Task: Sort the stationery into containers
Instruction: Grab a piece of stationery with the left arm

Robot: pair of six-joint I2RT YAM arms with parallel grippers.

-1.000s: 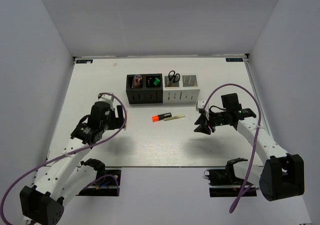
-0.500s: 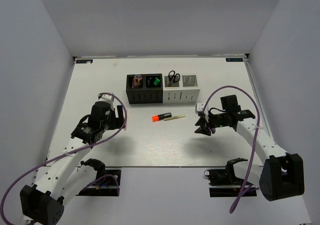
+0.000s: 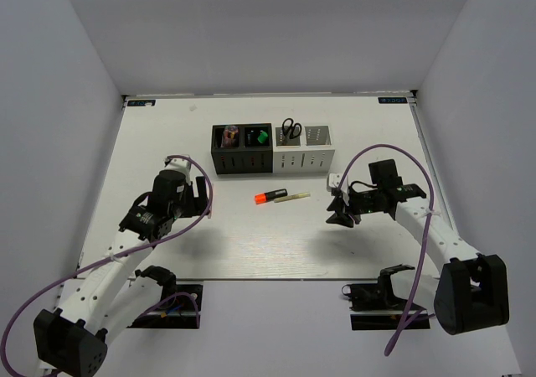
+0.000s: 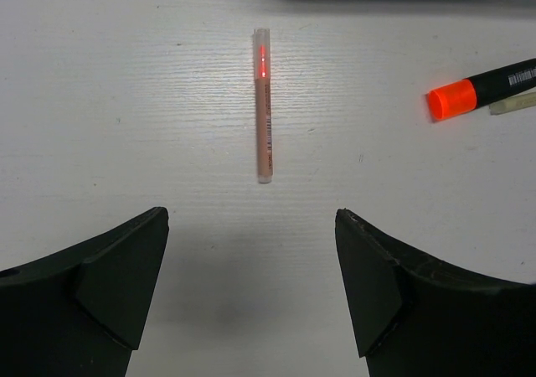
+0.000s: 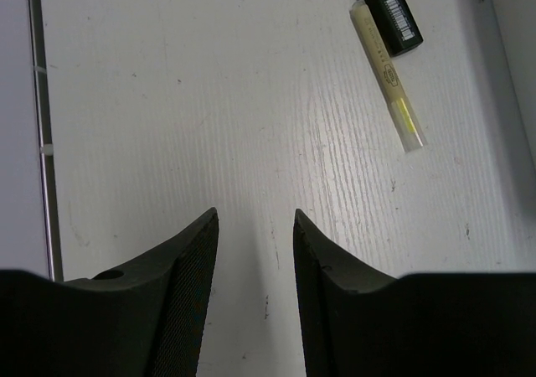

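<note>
Marker black, with orange cap

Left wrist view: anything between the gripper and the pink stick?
Nothing: in the left wrist view, bare table separates the open left gripper from the stick; the marker lies off to one side.

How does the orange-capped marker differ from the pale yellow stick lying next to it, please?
Colour: the marker is black with an orange cap; the stick is pale yellow and partly see-through.
Thickness: the marker is clearly thicker than the stick.
Place: in the top view the marker lies left of the stick, their ends side by side.
Both lie flat on the table in front of the cups, and neither is being held.
</note>
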